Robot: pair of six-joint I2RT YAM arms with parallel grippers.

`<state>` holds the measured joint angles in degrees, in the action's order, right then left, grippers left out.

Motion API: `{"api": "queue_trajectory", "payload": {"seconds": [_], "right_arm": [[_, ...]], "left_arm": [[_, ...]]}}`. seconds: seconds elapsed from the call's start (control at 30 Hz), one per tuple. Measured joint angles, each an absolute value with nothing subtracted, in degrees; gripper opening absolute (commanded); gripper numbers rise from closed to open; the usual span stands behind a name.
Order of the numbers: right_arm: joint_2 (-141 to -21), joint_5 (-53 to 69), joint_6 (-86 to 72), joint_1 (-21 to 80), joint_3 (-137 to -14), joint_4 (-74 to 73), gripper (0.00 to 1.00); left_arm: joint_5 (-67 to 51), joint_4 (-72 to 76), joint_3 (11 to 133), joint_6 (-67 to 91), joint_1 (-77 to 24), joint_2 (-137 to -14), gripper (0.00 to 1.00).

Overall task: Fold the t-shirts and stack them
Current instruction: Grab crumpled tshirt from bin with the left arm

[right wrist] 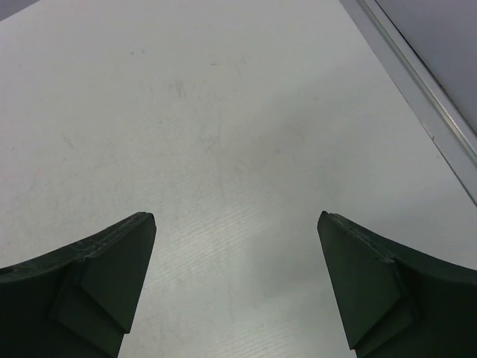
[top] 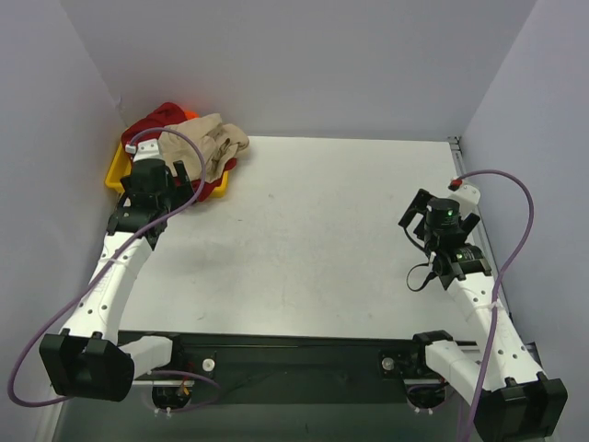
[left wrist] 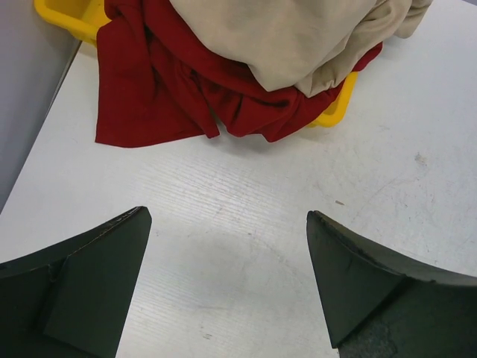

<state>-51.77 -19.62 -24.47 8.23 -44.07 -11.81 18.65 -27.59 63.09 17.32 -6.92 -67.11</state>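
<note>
A tan t-shirt [top: 210, 143] lies crumpled on top of a dark red t-shirt [top: 152, 120] in the yellow tray [top: 114, 175] at the far left corner. A sliver of the orange t-shirt [top: 190, 114] shows behind them. In the left wrist view the tan shirt [left wrist: 298, 37] covers the red shirt [left wrist: 164, 97], which spills over the tray [left wrist: 339, 108] onto the table. My left gripper [top: 182, 180] [left wrist: 227, 224] is open and empty, just short of the red cloth. My right gripper [top: 438, 210] [right wrist: 235, 224] is open and empty over bare table at the right.
Grey walls close in the table on the left, back and right. A metal rail [right wrist: 417, 82] runs along the table's right edge near my right gripper. A purple cable [top: 515, 198] loops by the right arm.
</note>
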Motion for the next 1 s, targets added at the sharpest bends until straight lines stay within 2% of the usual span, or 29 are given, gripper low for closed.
{"api": "queue_trajectory", "payload": {"seconds": [0.6,1.0], "right_arm": [[-53.39,-17.69,-25.47,8.23,-44.18,-11.86,0.96],[-61.01,-16.82,-25.50,7.05,-49.78,-11.79,0.97]], "left_arm": [[17.19,-29.32,66.00,17.17,-6.70,-70.02,0.97],[14.72,-28.82,81.34,16.56,-5.02,-89.84,0.97]]}}
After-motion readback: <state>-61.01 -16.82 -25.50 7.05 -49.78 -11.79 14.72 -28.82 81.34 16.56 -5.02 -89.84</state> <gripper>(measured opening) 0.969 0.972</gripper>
